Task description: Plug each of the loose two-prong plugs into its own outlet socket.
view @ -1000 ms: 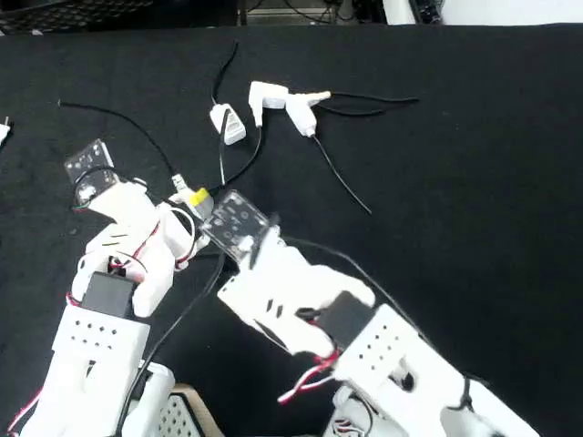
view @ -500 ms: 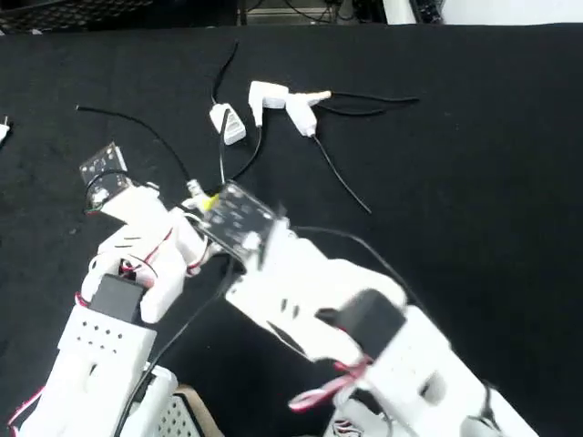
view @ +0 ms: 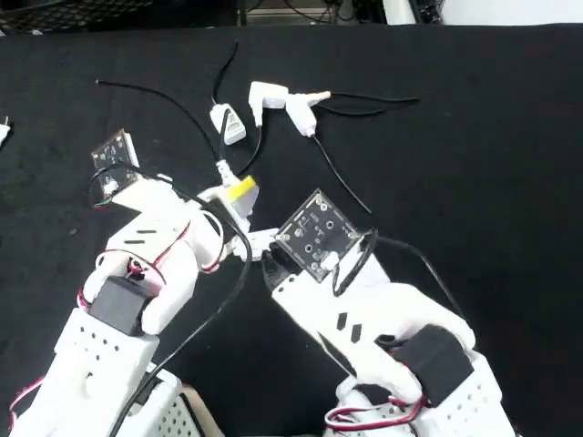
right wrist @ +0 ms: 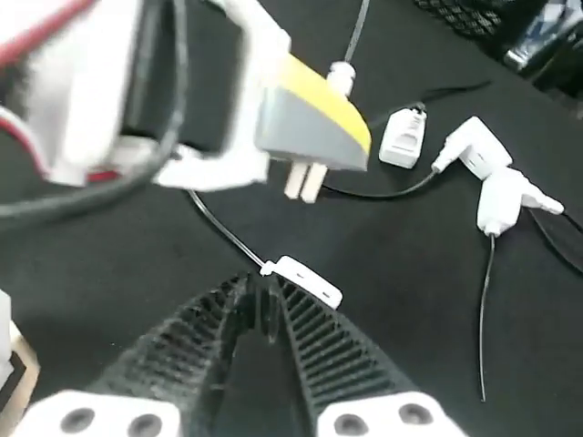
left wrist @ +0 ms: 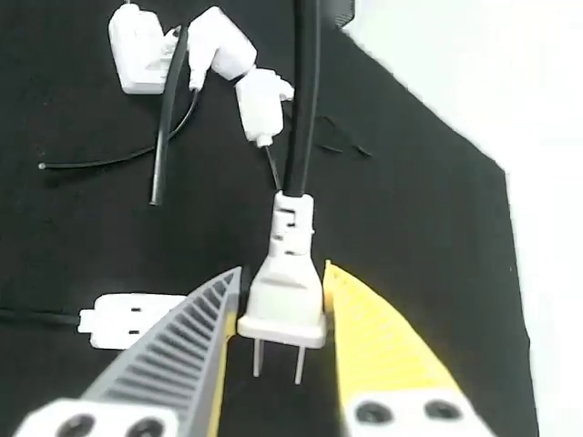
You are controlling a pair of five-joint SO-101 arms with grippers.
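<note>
We see the L pincer [left wrist: 282, 273] clamped on a white plug [left wrist: 284, 309], prongs out, held above the worktop [view: 474, 137]. The R pincer [right wrist: 262, 284] is closed, its tips well above a socket [right wrist: 308, 282] lying flat on the worktop; we see nothing in its grip.

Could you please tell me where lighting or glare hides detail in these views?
Left wrist view: beyond the black cloth everything is washed out white, yet the plug in the left gripper shows its prongs. High view: even light, no glare, but black cables barely stand out from the cloth. Right wrist view: the white socket contrasts plainly.
</note>
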